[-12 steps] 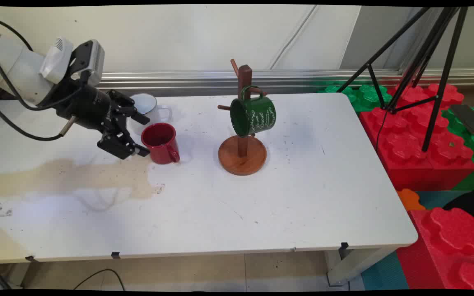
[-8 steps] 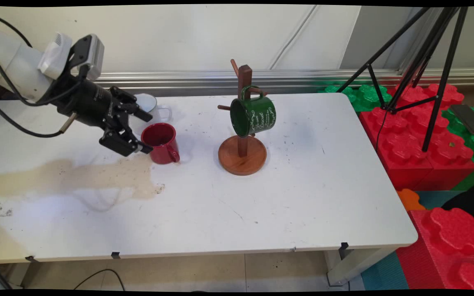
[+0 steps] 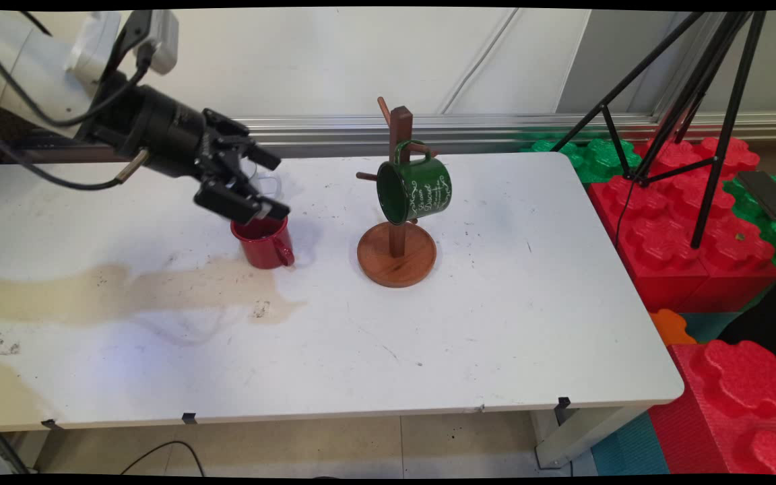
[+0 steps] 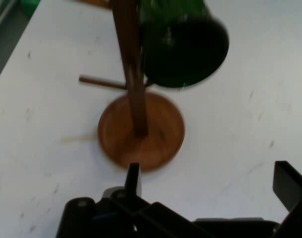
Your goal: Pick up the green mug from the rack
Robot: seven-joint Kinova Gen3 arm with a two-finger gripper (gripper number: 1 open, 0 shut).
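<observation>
One camera stands high by the near side of the white table point(image 3: 428, 337) and looks down across it to the wall. The other sits on my hand, close to the table, looking at the wooden mug stand point(image 3: 397, 249) point(image 4: 141, 131). Both see that stand.

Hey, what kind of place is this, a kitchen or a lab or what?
Likely a robotics lab or test room: a robot arm's gripper works over a stained white table, beside a black tripod and big red foam blocks.
</observation>
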